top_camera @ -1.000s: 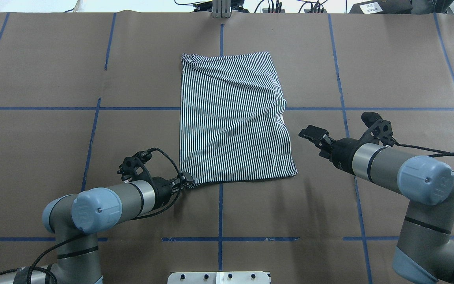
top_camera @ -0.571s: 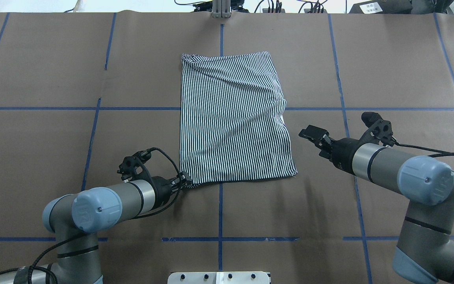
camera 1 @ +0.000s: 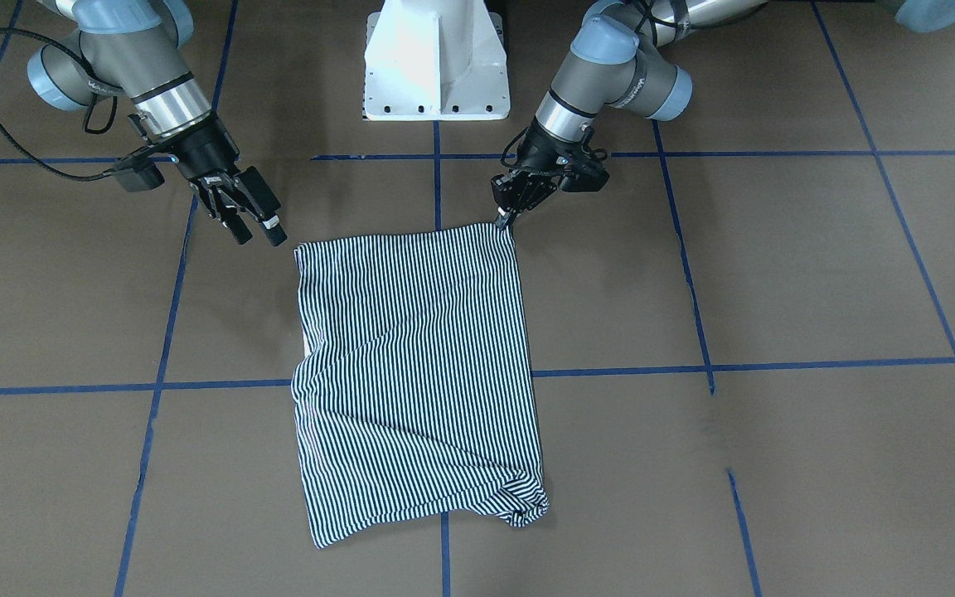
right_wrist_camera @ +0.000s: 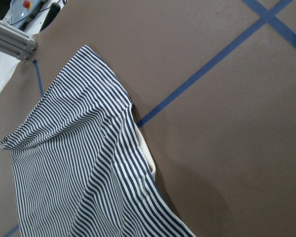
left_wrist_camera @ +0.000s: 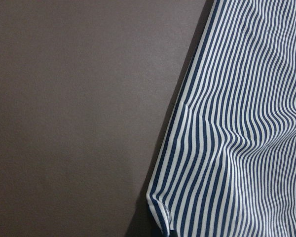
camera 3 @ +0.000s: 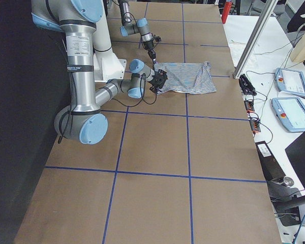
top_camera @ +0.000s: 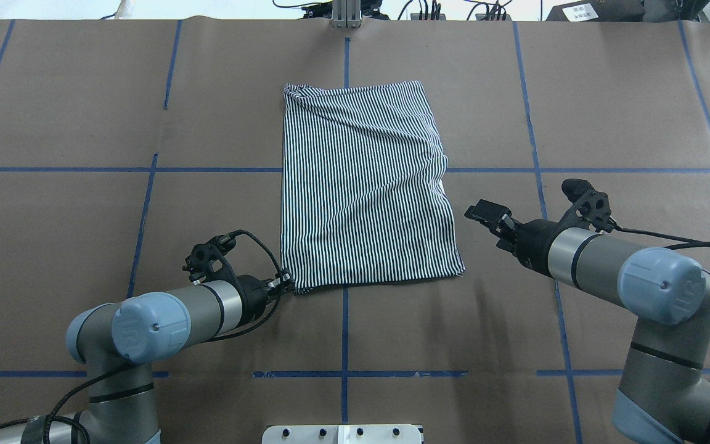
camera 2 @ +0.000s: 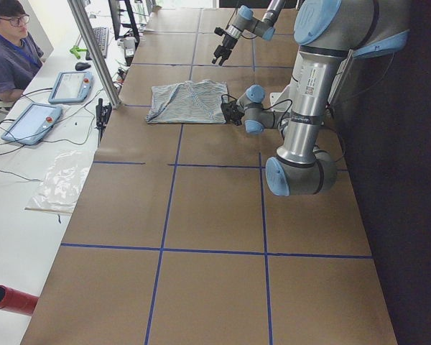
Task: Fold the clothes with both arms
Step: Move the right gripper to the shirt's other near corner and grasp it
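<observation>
1. On the brown paper-covered table with blue tape lines [top_camera: 53, 92], the navy-and-white striped polo shirt [top_camera: 364, 185] lies at the middle, already folded into a long, narrow rectangle. You look to be starting the crosswise fold.
2. The left black two-finger gripper [camera 1: 504, 217] appears to have its jaws pinched onto the shirt's near corner on its own side.
3. The right black two-finger gripper [camera 1: 255, 232] hangs spread wide and empty, just beside the opposite long edge and clear of the cloth. Next you need it down on the free near corner [top_camera: 457, 271], closed, so both corners lift together.
4. The right wrist view shows a white sliver [right_wrist_camera: 145, 153] tucked under the striped edge, probably the collar, which the overhead hardly shows. The left wrist view shows the curled corner [left_wrist_camera: 158, 217] but no fingers.
</observation>
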Controlling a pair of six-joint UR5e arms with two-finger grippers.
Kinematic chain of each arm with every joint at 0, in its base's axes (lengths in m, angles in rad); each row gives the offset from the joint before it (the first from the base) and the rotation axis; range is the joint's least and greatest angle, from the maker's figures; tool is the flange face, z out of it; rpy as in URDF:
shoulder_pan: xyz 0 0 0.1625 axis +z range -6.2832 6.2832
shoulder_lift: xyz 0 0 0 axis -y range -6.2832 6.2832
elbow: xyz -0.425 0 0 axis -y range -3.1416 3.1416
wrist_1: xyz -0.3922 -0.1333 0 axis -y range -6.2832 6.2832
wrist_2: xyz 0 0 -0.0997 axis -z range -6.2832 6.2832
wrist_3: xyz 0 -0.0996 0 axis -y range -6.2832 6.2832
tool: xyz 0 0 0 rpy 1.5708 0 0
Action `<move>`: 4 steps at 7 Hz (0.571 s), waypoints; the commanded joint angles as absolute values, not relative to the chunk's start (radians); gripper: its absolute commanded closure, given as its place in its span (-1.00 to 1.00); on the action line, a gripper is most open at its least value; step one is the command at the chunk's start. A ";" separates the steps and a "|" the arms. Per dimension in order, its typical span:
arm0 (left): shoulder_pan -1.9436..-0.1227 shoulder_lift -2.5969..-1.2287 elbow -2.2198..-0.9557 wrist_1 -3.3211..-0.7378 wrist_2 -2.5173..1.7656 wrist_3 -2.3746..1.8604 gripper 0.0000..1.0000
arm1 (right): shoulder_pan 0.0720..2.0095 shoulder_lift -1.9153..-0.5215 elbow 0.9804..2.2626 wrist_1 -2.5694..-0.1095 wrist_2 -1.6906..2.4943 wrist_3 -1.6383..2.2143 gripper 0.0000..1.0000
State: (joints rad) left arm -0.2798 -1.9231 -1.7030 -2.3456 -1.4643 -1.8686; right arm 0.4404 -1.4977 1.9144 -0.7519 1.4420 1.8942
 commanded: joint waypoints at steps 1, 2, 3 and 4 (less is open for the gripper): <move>-0.282 -1.924 -1.704 -2.345 -1.465 -1.867 1.00 | 0.395 -1.384 1.951 -1.033 1.433 1.949 -0.92; -0.284 -1.924 -1.704 -2.345 -1.465 -1.867 1.00 | 0.350 -1.288 1.941 -1.221 1.431 1.963 -0.84; -0.284 -1.925 -1.707 -2.345 -1.465 -1.868 1.00 | 0.319 -1.223 1.925 -1.333 1.433 1.962 -0.80; -0.285 -1.927 -1.710 -2.345 -1.465 -1.868 1.00 | 0.318 -1.142 1.913 -1.459 1.437 1.960 -0.80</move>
